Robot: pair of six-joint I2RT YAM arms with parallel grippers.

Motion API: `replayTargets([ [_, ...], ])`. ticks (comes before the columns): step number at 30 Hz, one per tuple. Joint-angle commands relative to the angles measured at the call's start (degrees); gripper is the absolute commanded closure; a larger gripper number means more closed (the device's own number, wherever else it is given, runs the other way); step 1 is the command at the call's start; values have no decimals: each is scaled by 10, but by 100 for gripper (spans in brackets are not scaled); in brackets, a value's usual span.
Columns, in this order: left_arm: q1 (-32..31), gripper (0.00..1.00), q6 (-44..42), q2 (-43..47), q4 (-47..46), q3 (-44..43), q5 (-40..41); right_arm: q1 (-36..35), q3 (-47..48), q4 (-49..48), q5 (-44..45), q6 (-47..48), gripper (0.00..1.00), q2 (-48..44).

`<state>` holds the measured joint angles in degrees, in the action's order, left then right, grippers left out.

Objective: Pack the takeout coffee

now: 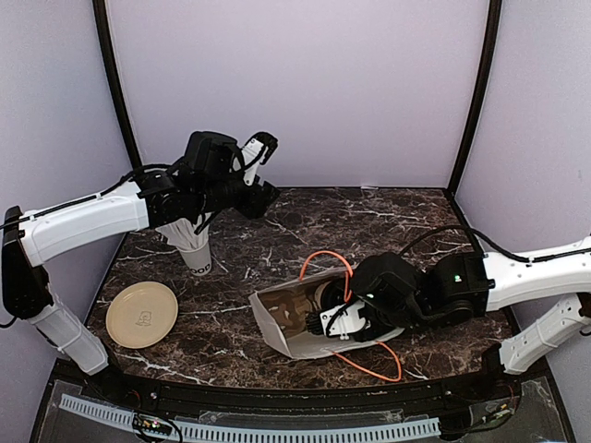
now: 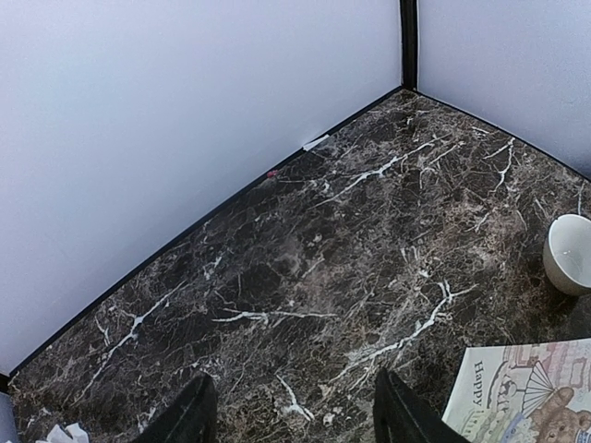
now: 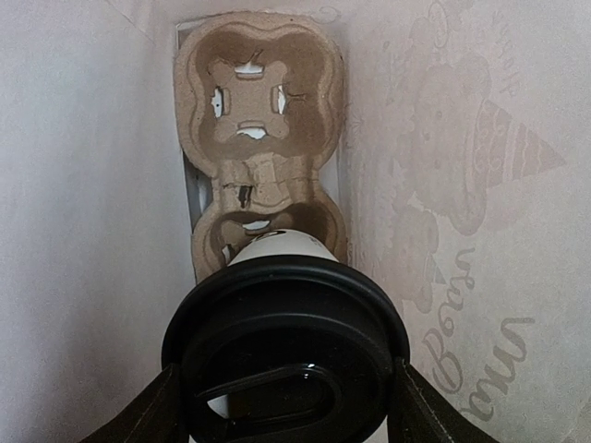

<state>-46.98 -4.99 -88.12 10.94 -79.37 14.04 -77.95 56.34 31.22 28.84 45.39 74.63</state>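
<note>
The right gripper (image 3: 286, 411) reaches into a white paper bag (image 1: 277, 325) that stands upright on the marble table (image 1: 277, 231), mouth up. Its two fingers (image 3: 148, 415) are clamped on either side of the takeout coffee cup (image 3: 277, 245) just under its black lid (image 3: 286, 341). Inside the bag the lid fills the near view, and the cup's base points at the nearer pocket of a pulp cup carrier (image 3: 263, 129) at the bag's bottom. Whether it touches the pocket is hidden. The bag's printed wall (image 3: 462, 231) is close on the right, and its orange handles (image 1: 323, 260) loop out around the wrist. The left gripper (image 2: 295, 420) hangs above the table, fingers spread wide with nothing between them. Beneath that arm stands a cup of straws (image 1: 195, 251), with a low cream dish (image 1: 141, 314) near the left front.
</note>
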Motion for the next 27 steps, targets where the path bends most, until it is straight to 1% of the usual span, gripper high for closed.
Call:
replayTargets([
  [1, 7, 40, -5, 11, -21, 15, -8, -4, -11, -9, 1, 1, 51, 7],
  [10, 15, 40, -5, 4, -38, 27, -20, -3, -31, -58, 33, 15, 51, 26],
  [16, 23, 40, -4, 3, -43, 35, -30, 2, -25, -57, 20, 8, 51, 43],
  [20, 28, 40, -2, 10, -47, 45, -36, 19, -12, -52, -11, -6, 51, 54],
  [27, 35, 40, -1, 22, -53, 62, -43, 55, 57, 24, -99, -29, 51, 89],
])
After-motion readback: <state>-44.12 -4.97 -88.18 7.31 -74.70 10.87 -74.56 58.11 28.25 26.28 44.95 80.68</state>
